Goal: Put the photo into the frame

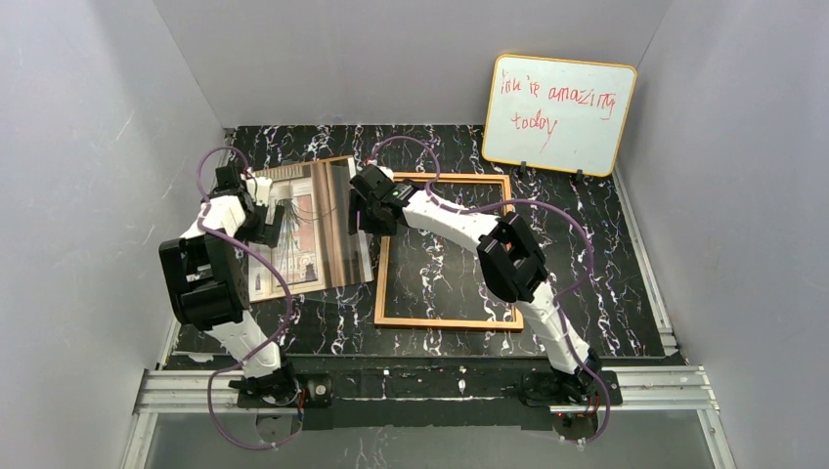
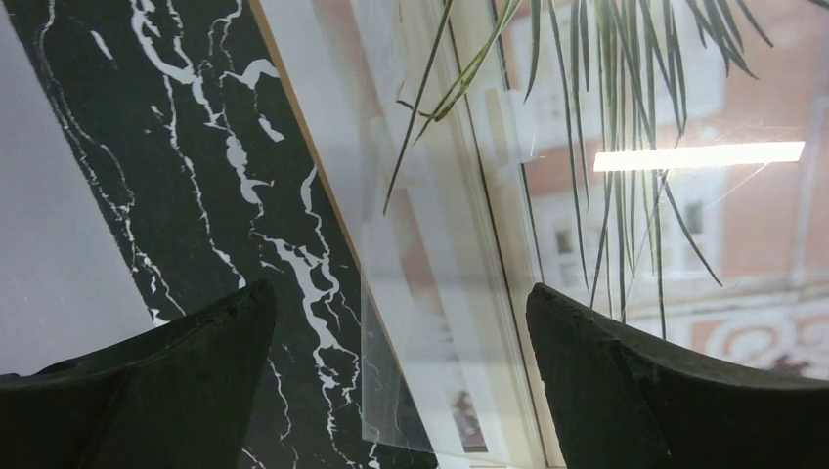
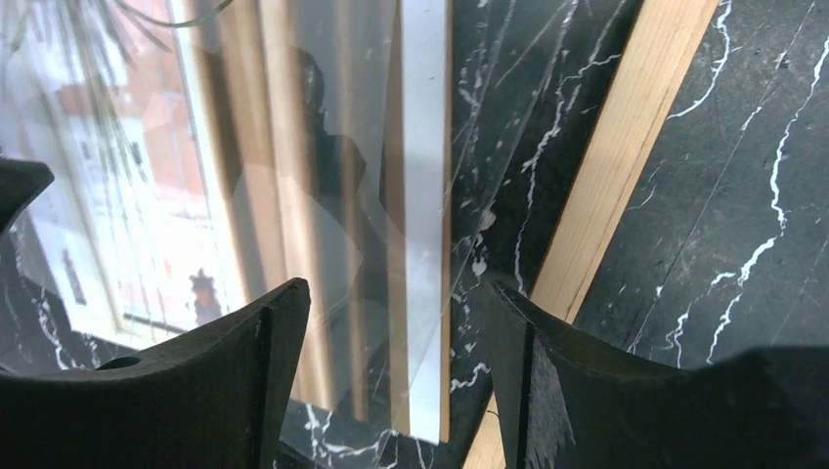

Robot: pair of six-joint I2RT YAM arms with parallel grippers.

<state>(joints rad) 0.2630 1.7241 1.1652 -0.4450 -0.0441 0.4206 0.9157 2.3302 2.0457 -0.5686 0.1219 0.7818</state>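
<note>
The photo (image 1: 313,234), a glossy print of a room with a plant, lies flat on the black marble table left of the frame (image 1: 445,320). The frame is a thin wooden rectangle with the table showing through it. My left gripper (image 1: 277,223) hovers open over the photo's left edge (image 2: 587,195), its fingers astride that edge (image 2: 399,291). My right gripper (image 1: 367,210) stands open over the photo's right edge (image 3: 147,176), next to the frame's left bar (image 3: 606,166); its fingers (image 3: 396,285) hold nothing. A clear sheet (image 2: 411,371) overlaps the print's edges.
A yellow-edged whiteboard (image 1: 559,114) with red handwriting leans against the back wall at the right. Grey walls close in the table (image 1: 606,274) on the left, right and rear. The arms' bases sit on a rail at the near edge.
</note>
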